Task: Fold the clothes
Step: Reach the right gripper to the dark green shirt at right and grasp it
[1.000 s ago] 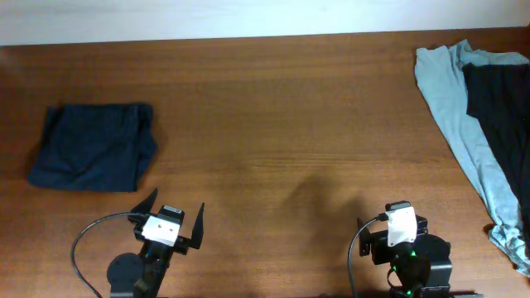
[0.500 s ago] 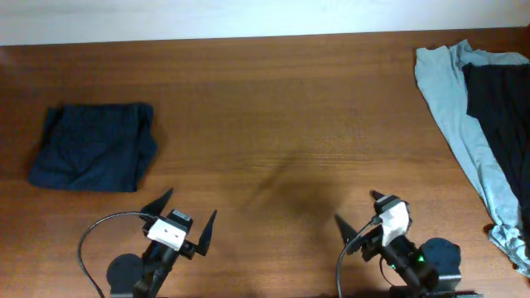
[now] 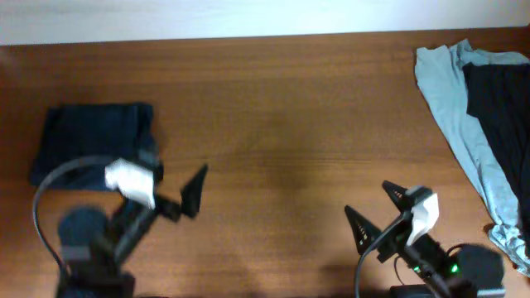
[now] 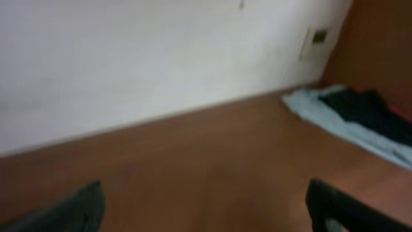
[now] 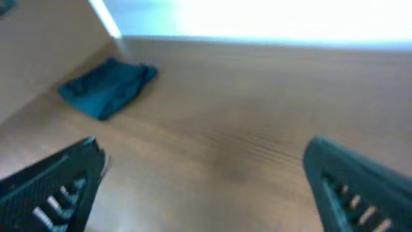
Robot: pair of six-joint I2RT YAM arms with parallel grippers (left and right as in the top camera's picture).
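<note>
With both pairs of jaws wide open and empty, the left gripper [image 3: 172, 187] and right gripper [image 3: 367, 200] hung over the wood-grain worktop [image 3: 290, 108]. Since half a second earlier the left had swung up over the folded navy garment [image 3: 91, 141] at its lower right edge, and the right had risen. Three soft garments lay unmoved: the navy one at left, and a rumpled pale blue-grey garment [image 3: 451, 116] overlapped by a black garment [image 3: 501, 108] at far right.

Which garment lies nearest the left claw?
The navy garment, a compact bundle at the left of the table, right beside the left claw. The pale blue-grey garment and the black garment lie spread together at the far right edge.
</note>
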